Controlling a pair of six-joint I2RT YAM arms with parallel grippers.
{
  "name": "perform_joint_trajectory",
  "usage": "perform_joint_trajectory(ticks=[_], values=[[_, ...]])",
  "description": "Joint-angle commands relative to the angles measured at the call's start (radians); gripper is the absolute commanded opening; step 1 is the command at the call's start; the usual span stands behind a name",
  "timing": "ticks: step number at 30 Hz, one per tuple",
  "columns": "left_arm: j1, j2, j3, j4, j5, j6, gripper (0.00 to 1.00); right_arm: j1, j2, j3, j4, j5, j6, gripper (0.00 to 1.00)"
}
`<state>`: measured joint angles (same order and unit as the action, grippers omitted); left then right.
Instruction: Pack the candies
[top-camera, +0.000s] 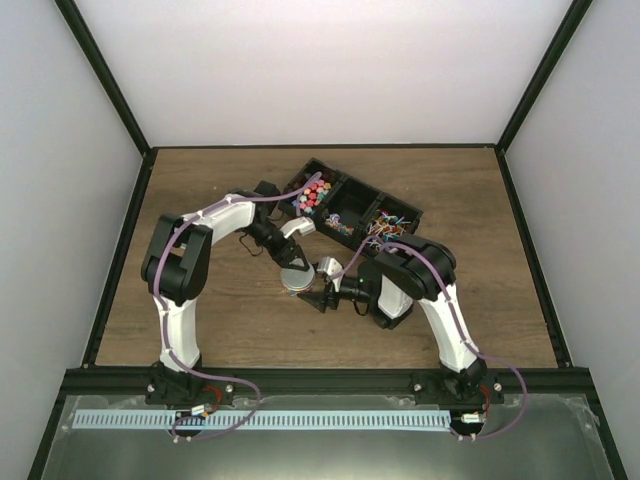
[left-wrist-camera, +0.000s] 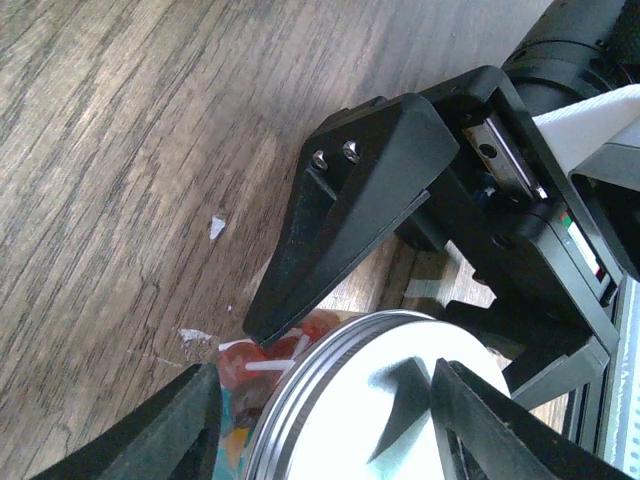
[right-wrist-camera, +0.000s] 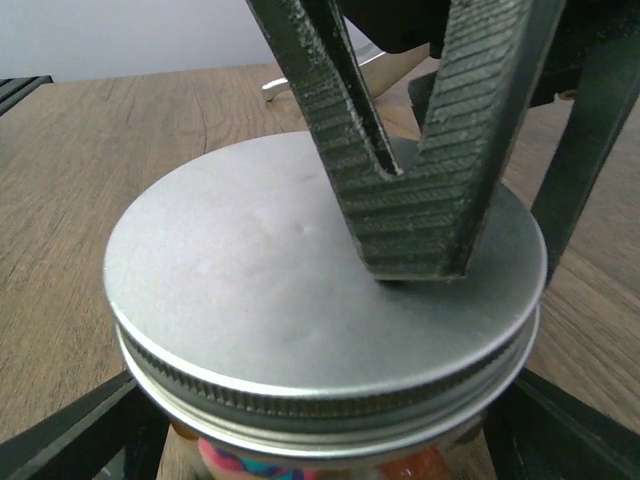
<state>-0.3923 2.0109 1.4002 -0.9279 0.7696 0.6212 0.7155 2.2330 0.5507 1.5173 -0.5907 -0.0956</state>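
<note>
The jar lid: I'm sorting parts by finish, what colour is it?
The lid is plain matte silver-grey, seen best in the right wrist view.

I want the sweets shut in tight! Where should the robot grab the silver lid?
Grip the lid by its ribbed side band, fingers on opposite sides, coming straight down from above. The top is flat and smooth, nothing to pinch, and the jar stands upright, so the band faces outward all round.

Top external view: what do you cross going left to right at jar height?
left arm's black elbow joint → clear jar with silver metal lid → right arm's black elbow joint
</note>
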Motion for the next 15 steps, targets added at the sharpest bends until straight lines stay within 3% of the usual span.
perform_joint_trajectory(ticks=[1, 7, 15], values=[[-0.005, -0.027, -0.016, 0.016, -0.015, 0.011, 0.63, 0.024, 0.017, 0.028, 0.009, 0.043, -0.016, 0.82], [0.042, -0.142, -0.060, 0.130, -0.045, -0.077, 0.95, 0.024, 0.017, 0.021, 0.015, 0.046, -0.035, 0.79], [0.021, -0.473, -0.266, 0.269, -0.272, -0.176, 1.00, 0.024, -0.004, 0.020, -0.003, 0.060, -0.030, 0.79]])
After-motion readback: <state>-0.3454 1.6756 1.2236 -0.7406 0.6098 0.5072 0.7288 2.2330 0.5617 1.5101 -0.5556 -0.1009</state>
